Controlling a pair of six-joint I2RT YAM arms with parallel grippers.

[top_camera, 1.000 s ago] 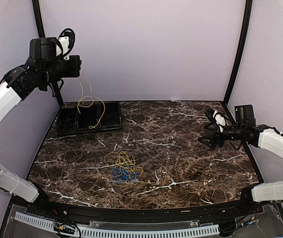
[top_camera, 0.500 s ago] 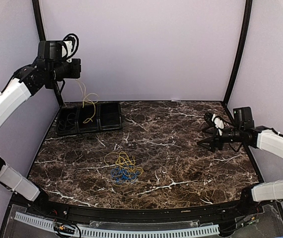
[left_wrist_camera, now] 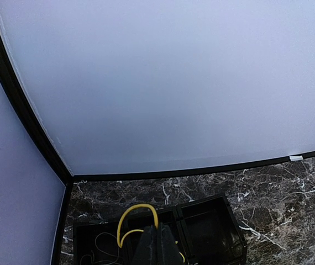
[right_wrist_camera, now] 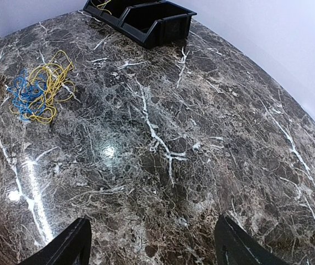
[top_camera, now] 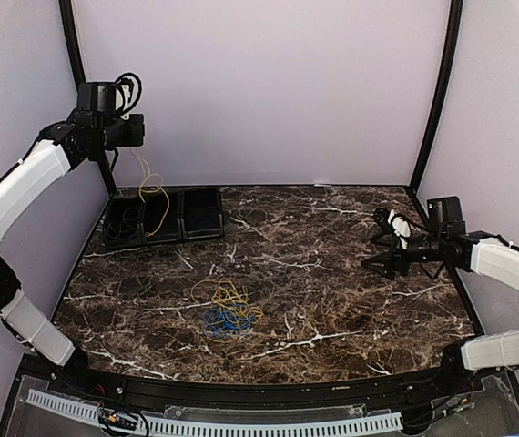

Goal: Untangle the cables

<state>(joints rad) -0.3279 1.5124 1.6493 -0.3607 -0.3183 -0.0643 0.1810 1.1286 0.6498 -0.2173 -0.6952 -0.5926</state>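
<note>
My left gripper is high at the back left, shut on a thin yellow cable that hangs down in loops into the black tray. In the left wrist view the shut fingers pinch the yellow cable above the tray's middle compartment. A second yellow cable and a blue cable lie in one loose heap on the table's front middle; in the right wrist view the yellow one overlaps the blue one. My right gripper is open and empty, low over the table's right side.
The black tray has three compartments and stands at the back left corner, also seen in the right wrist view. A dark coiled cable lies in its left compartment. Purple walls with black corner posts enclose the marble table.
My left gripper has moved back towards the corner and lower, and the hanging yellow cable has sunk further into the tray. My right gripper dipped slightly, then held still.
</note>
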